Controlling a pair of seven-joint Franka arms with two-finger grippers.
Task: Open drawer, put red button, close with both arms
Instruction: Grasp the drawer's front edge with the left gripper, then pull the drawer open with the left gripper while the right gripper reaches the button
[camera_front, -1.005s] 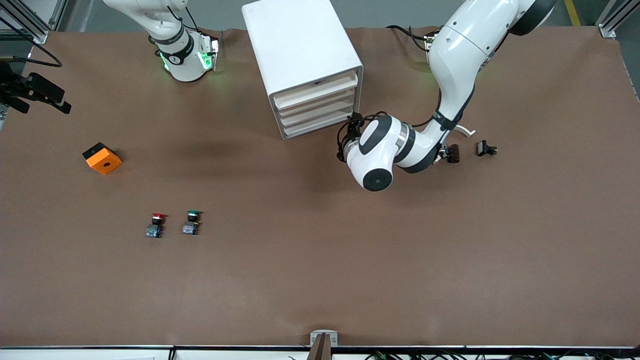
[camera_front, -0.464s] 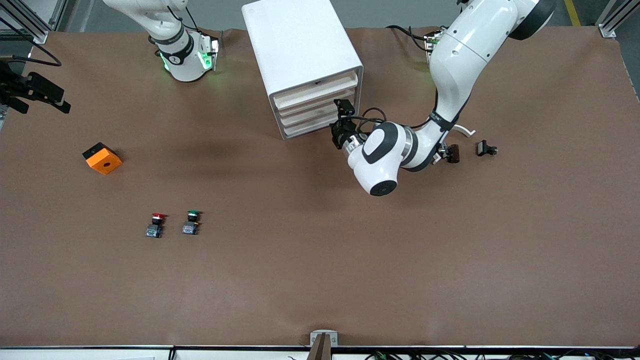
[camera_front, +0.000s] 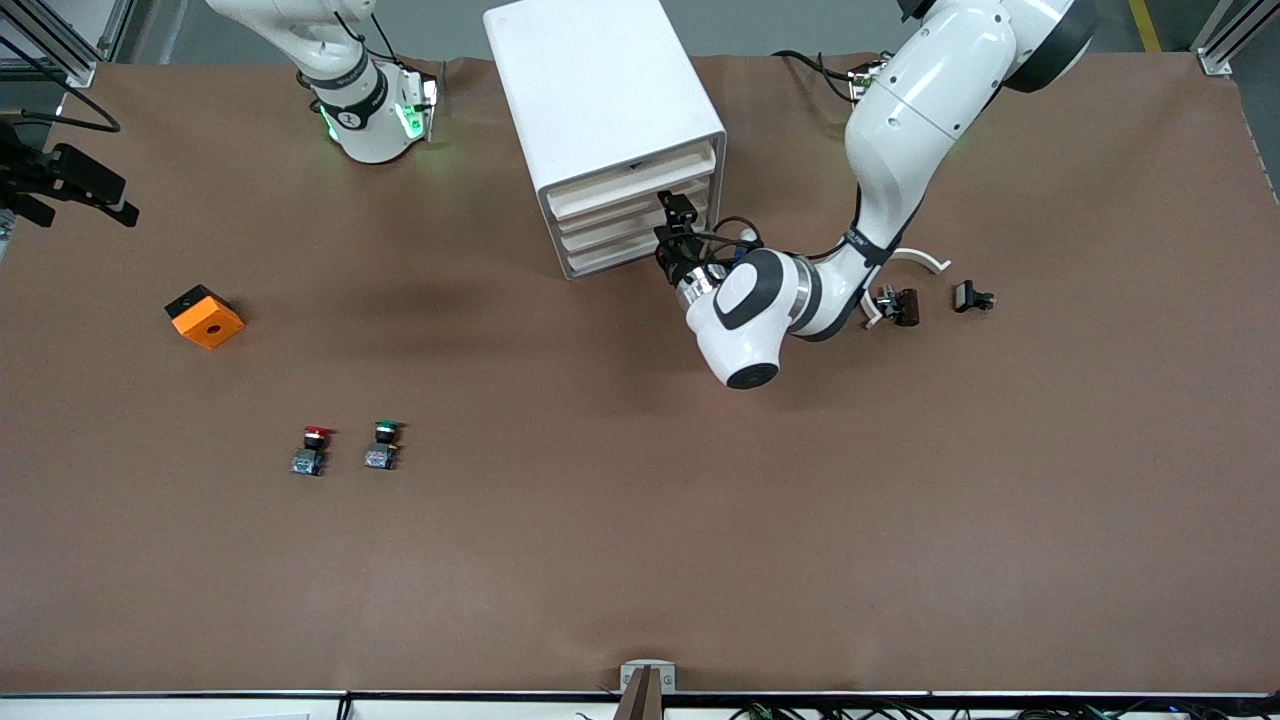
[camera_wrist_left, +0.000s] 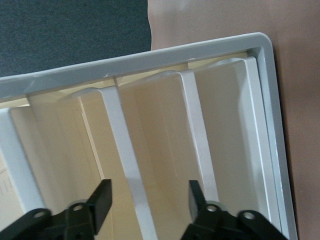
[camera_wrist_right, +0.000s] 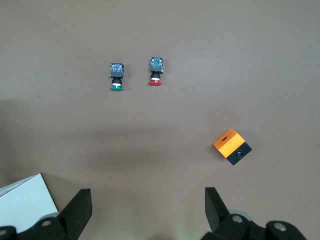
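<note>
At the cabinet's (camera_front: 610, 120) front, near twelve o'clock on the table, my left gripper (camera_front: 680, 228) hangs spread-fingered before the drawer (camera_front: 640, 215). I judge its thin plastic front light but slick, best pinched at the lip. The red button (camera_front: 316, 436) sits around eight o'clock, tiny; grasp its body. The right gripper (camera_wrist_right: 145, 210) waits high, fingers apart.

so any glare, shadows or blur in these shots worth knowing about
Front view: even light, green glow at the right arm's base, soft shadow on the table beside the cabinet. Left wrist view: drawer fronts soft and washed cream, left gripper open. Right wrist view: red button sharp, right gripper open.
</note>
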